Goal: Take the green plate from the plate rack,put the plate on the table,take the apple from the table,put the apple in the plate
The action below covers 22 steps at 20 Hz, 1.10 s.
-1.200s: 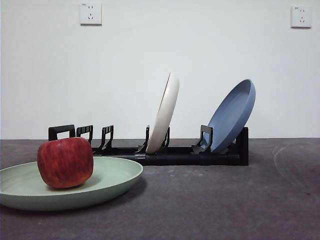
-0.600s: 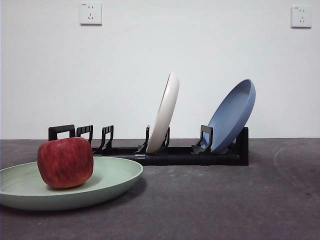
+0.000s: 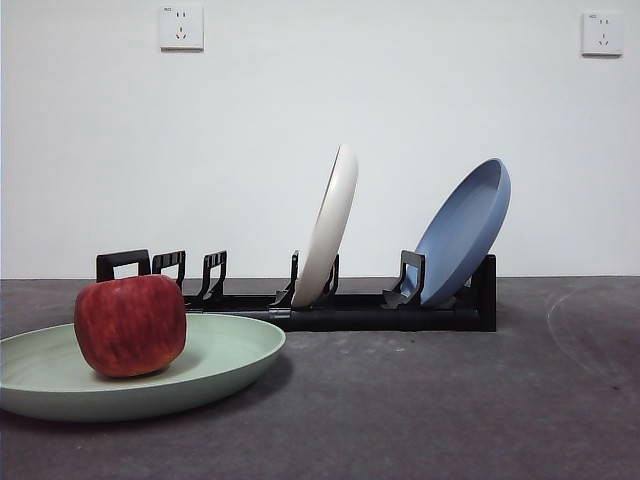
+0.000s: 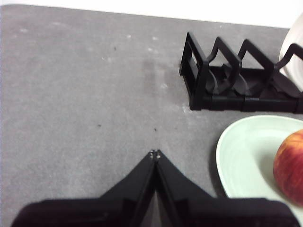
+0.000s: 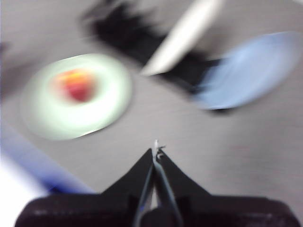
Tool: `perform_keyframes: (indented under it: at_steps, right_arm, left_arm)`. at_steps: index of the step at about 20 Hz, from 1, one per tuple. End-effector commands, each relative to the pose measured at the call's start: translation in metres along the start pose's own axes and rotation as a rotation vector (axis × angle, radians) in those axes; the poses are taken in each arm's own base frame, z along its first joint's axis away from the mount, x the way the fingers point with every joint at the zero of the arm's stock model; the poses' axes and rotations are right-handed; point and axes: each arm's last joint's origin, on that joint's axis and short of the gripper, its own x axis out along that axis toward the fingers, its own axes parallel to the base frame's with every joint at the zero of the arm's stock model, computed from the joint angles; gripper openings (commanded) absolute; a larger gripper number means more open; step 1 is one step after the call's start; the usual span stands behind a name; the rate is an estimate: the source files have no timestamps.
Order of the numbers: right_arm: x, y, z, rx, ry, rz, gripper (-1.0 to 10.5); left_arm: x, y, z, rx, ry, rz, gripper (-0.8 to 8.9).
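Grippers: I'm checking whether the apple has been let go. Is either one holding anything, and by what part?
Nothing is held. Left gripper and right gripper are shut on nothing; the apple sits free on the green plate.

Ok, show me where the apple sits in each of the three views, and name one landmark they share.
Front view: the apple sits in the green plate, low at the left.
Left wrist view: only part of it shows, cut by the right edge.
Right wrist view: a blurred red patch on the pale green disc, upper left.
Shared landmark: the plate rack, beyond the green plate in every view.
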Motion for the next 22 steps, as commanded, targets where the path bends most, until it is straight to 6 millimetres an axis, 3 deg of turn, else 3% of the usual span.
perform_keyframes:
  at_steps: [1, 4, 6, 9, 11, 14, 17, 22]
  right_arm:
    - [0.018, -0.008, 0.011, 0.074, -0.097, -0.146, 0.0]
    - [0.052, -0.031, 0.014, 0.178, -0.206, -0.113, 0.0]
    - [0.086, -0.050, 0.000, 0.189, -0.274, -0.005, 0.0]
    - [0.130, -0.076, -0.046, 0.212, -0.341, 0.018, 0.0]
    - [0.146, -0.089, -0.088, 0.270, -0.347, -0.057, 0.0]
    - [0.151, -0.099, -0.155, 0.351, -0.336, -0.189, 0.0]
    - [0.146, -0.095, -0.211, 0.391, -0.402, -0.330, 0.0]
    - [0.153, -0.075, -0.264, 0.366, -0.567, -0.411, 0.0]
  left_arm:
    - [0.002, 0.001, -0.003, -0.006, 0.014, 0.007, -0.03]
    - [0.003, 0.001, -0.004, -0.006, 0.032, 0.009, -0.03]
    - [0.003, 0.001, -0.005, -0.006, 0.043, 0.011, -0.03]
    - [0.004, 0.001, -0.006, -0.005, 0.061, 0.013, -0.03]
    - [0.005, 0.001, -0.007, -0.005, 0.072, 0.015, -0.03]
    - [0.006, 0.001, -0.007, -0.005, 0.080, 0.015, -0.03]
    - [0.006, 0.001, -0.007, -0.005, 0.081, 0.016, -0.03]
    - [0.006, 0.001, -0.007, -0.005, 0.083, 0.016, -0.03]
